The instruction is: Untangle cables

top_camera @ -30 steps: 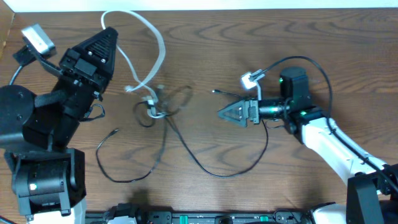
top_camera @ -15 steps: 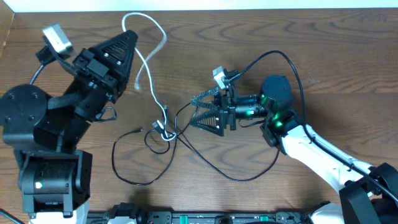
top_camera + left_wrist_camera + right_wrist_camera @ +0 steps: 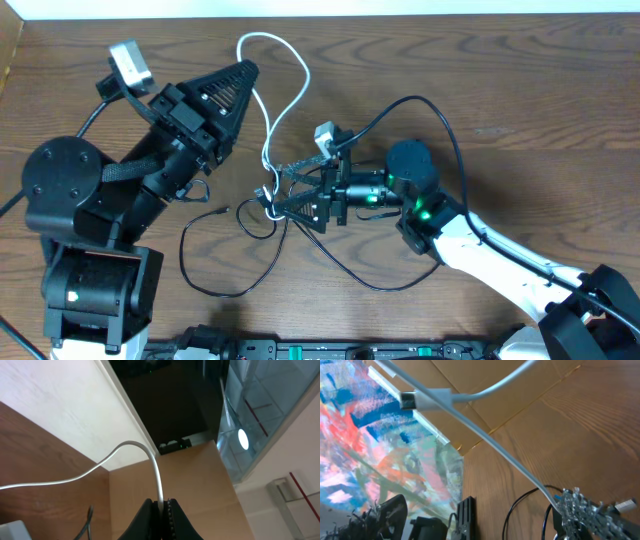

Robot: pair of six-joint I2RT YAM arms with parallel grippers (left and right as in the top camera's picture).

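A white cable (image 3: 290, 62) loops from my left gripper (image 3: 243, 78) down to a knot (image 3: 266, 203) at mid-table. A thin black cable (image 3: 340, 268) runs out of the knot in loops toward the front. My left gripper is shut on the white cable, which arcs away from the jaws in the left wrist view (image 3: 161, 506). My right gripper (image 3: 284, 190) is open, with its fingers either side of the knot. In the right wrist view one finger (image 3: 580, 510) touches the white cable (image 3: 495, 445), whose plug (image 3: 427, 397) hangs above.
The wooden table (image 3: 520, 100) carries only the cables. A black rail (image 3: 300, 350) runs along the front edge. The right arm's own black wire (image 3: 440, 115) arches over its wrist. The left arm's base (image 3: 95, 300) stands at the front left.
My left gripper moved right with the white cable. My right gripper stayed open and moved left to the knot. The knot and black loops shifted right.
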